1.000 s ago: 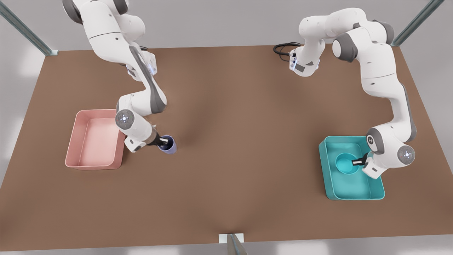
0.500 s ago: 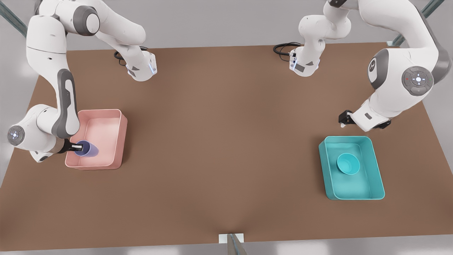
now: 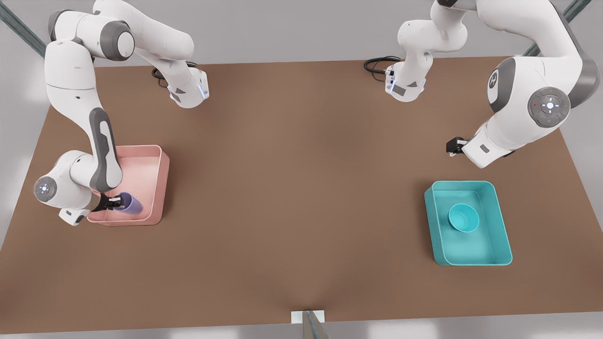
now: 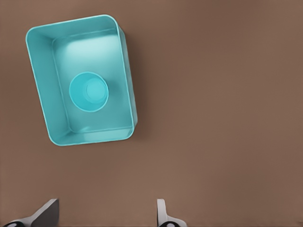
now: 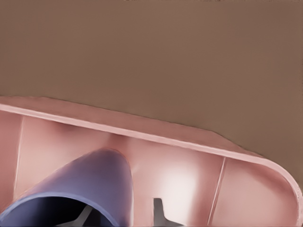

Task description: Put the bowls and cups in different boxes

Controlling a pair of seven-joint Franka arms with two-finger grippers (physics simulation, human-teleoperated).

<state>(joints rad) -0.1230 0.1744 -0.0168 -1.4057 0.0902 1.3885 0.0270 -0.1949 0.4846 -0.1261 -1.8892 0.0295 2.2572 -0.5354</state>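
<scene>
Brown table [image 3: 301,188], flat and matte, spread wide across the front view. Pink box [image 3: 158,188] resting on it toward the front view's left, teal box [image 3: 499,226] resting on it toward the front view's right, the two well apart with bare brown surface between. Two white arm bases [image 3: 188,92] planted along the far edge, a black cable [image 3: 377,63] looped beside the one on the front view's right.

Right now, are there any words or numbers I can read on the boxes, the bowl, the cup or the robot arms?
None: no words or numbers on the pale pink rectangular box, teal rectangular box, small round teal bowl or lavender-purple cup.
Round emblem on one white arm: too small to read.
</scene>
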